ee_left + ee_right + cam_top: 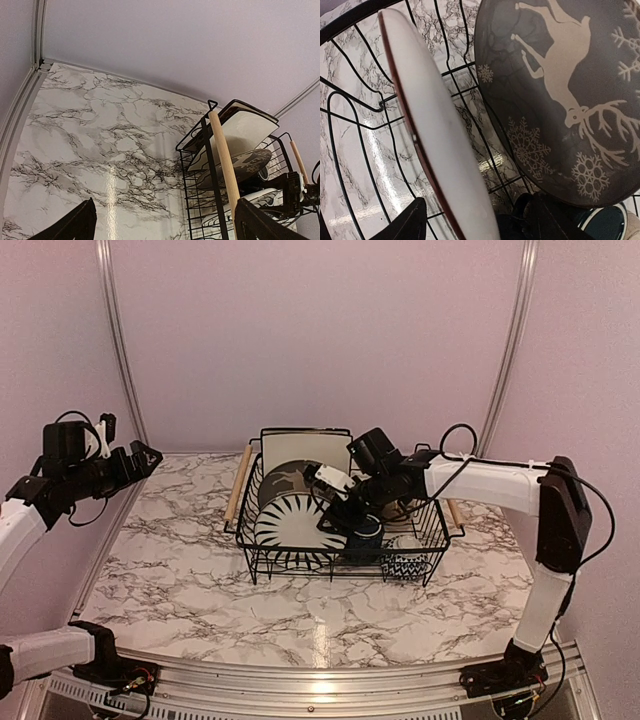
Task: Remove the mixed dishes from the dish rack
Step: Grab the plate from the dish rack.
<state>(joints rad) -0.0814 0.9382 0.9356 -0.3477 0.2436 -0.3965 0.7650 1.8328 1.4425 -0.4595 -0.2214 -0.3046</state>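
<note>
right gripper (pixel 479 210) partly open, empty, straddling rim of upright striped plate (pixel 435 130), deer plate (pixel 560 100) just beyond

No writing, brand, number or label can be read in any of the views; the only marks are decoration, such as a pale deer and snowflakes on the grey plate (pixel 560 100) at the right of the right wrist view.
</note>
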